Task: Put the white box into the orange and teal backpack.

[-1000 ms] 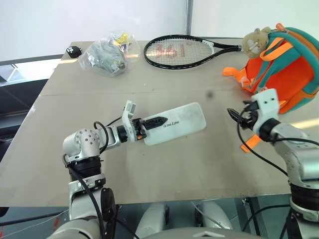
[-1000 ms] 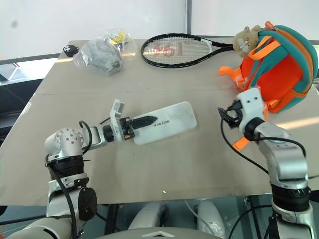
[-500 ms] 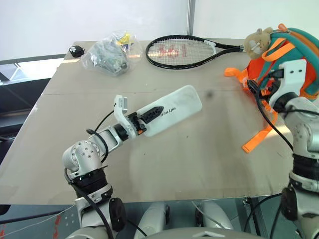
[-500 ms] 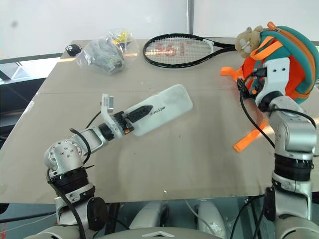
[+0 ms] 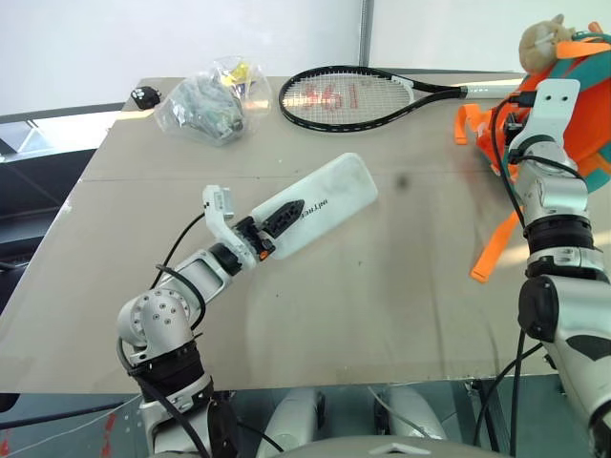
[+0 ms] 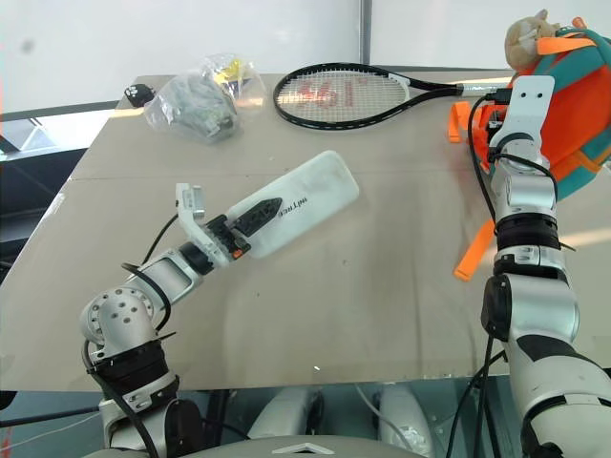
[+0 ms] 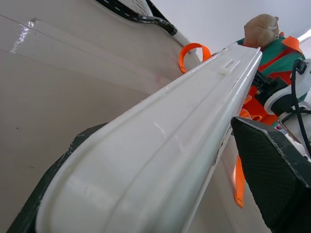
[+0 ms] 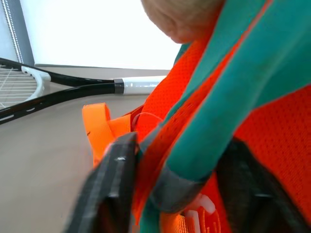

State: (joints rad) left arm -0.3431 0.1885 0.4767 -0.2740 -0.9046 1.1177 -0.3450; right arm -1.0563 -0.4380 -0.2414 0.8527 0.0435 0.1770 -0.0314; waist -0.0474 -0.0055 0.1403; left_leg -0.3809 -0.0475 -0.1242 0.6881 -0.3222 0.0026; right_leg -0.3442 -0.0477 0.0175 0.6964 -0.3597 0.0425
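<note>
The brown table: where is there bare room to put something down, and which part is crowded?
The brown table is bare along its near edge and in the middle, between the flat white plastic box held in the left gripper and the orange and teal backpack. The far edge is crowded: clear plastic bag of grey items and black tennis racket.

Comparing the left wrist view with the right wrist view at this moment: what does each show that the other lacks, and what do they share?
Left wrist view alone: the white box running away from the camera between the left pincer's fingers, and the right arm's wrist against the backpack. Right wrist view alone: the right pincer closed around a teal strap of the backpack. Both: the orange and teal backpack with its plush toy, the tennis racket, and the table.
</note>
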